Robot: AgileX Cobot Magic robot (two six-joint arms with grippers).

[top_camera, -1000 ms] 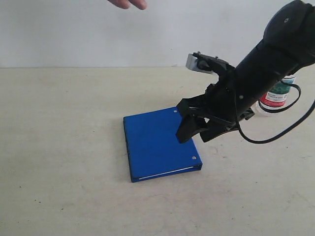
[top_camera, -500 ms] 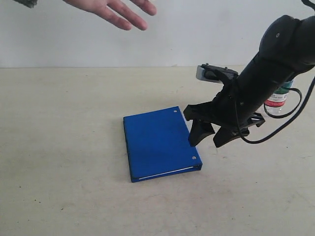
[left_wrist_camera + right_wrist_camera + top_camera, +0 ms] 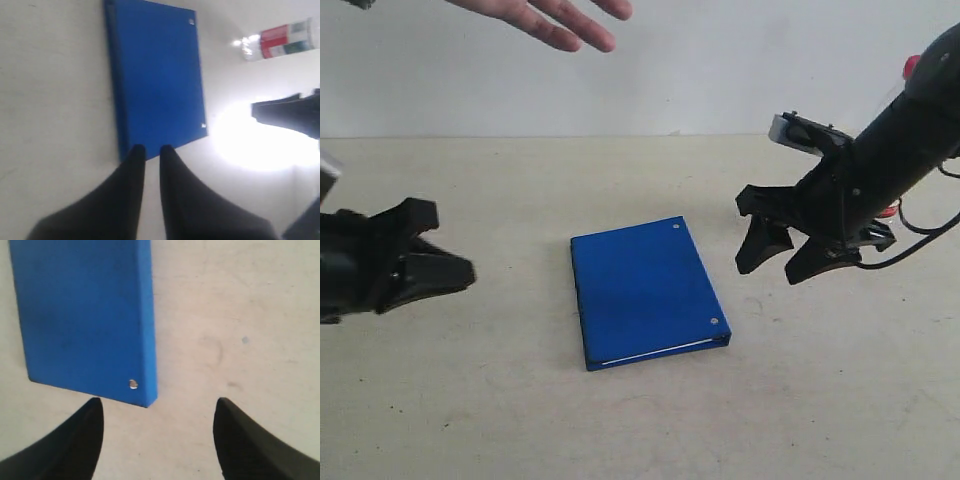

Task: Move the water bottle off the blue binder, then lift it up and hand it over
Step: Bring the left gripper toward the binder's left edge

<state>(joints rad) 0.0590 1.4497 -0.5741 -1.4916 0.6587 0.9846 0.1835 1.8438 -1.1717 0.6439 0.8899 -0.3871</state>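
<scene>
1. Left gripper (image 3: 152,148): black fingers drawn almost together, only a thin slit between; nothing held. Worth spreading them before any advance; in this state no room for an edge.
2. Just ahead of those fingertips: the blue binder (image 3: 155,75), flat on the pale table (image 3: 470,400), short edge nearest; a strip of bare table between tips and cover in the exterior view, so no contact. Judged the next thing to lift; best approached low and level with the table, taking the thin edge squarely and deep enough to stop the flat cover drooping; better not to shove it along the surface.
3. Across the binder from the left gripper: right gripper (image 3: 158,401), jaws part open, empty; hovering beside a corner of the binder, not over it. Possibly useful as a stop against sliding.
4. Beyond the binder's far end, behind the right arm: the water bottle (image 3: 277,39), red label, clear body, well clear of the blue cover; removal judged done. Seemingly upright; mostly hidden in the exterior view.
5. Farthest, high above the table: a person's open hand (image 3: 545,20), fingers spread, probably awaiting the handover. Raise slowly towards it; release only once taken.
</scene>
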